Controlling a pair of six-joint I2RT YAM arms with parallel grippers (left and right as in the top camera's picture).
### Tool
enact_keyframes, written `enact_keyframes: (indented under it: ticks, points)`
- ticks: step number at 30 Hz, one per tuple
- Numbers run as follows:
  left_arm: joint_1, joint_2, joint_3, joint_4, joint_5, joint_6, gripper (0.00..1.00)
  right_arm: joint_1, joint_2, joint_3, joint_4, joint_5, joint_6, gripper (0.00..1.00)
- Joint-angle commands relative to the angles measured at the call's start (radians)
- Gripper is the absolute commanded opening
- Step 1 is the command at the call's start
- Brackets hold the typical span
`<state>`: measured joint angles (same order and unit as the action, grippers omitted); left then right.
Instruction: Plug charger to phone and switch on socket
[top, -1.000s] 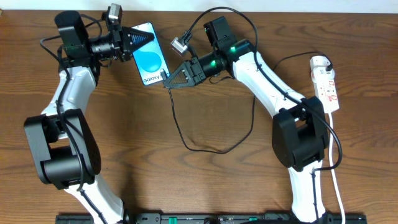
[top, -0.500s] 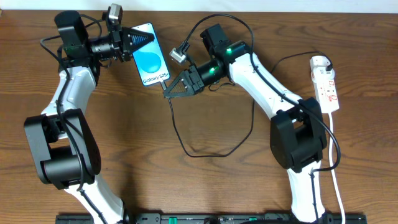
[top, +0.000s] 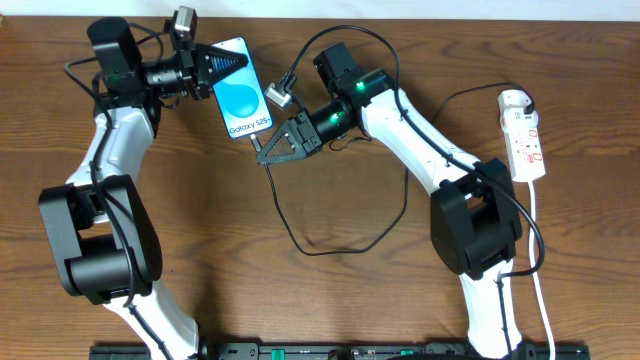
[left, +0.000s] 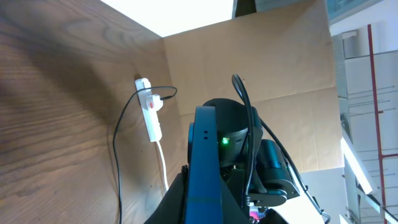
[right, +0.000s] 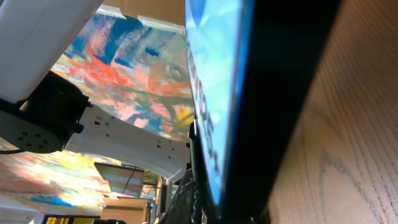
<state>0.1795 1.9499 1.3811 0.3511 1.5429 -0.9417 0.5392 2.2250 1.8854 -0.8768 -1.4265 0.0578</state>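
The phone (top: 243, 98), blue screen up with "Galaxy S25" text, is held tilted above the table's back left. My left gripper (top: 226, 62) is shut on its far end; in the left wrist view the phone (left: 204, 168) shows edge-on between the fingers. My right gripper (top: 266, 153) is shut on the plug end of the charger, a thin black cable (top: 300, 238), right at the phone's near end. In the right wrist view the phone screen (right: 214, 81) shows as a narrow slanted strip close to the fingers; the plug itself is hidden. The socket (top: 524, 135) lies at the far right.
The black cable loops over the table middle and runs up (top: 405, 190) toward the socket, where a white plug sits in an outlet. The socket's white cord (top: 540, 290) runs down the right side. The socket (left: 151, 112) shows in the left wrist view, with cardboard walls behind.
My right gripper has moved a little toward the near side with the cable end, staying at the phone's lower end. The left gripper and phone hold still.
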Motion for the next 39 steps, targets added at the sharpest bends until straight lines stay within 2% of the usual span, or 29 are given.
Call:
enact_keyframes:
  ticks: [1, 27, 39]
  points:
    - [0.0, -0.014, 0.01, 0.006, 0.028, 0.002, 0.07, 0.005, 0.006, 0.018, -0.011, 0.007, -0.03, 0.01]
    - [0.0, -0.014, 0.01, 0.006, 0.028, 0.002, 0.07, -0.013, 0.006, 0.018, 0.051, 0.022, 0.018, 0.01]
    - [0.0, -0.014, 0.01, 0.006, 0.028, 0.002, 0.07, -0.015, 0.006, 0.018, 0.148, 0.037, 0.141, 0.01]
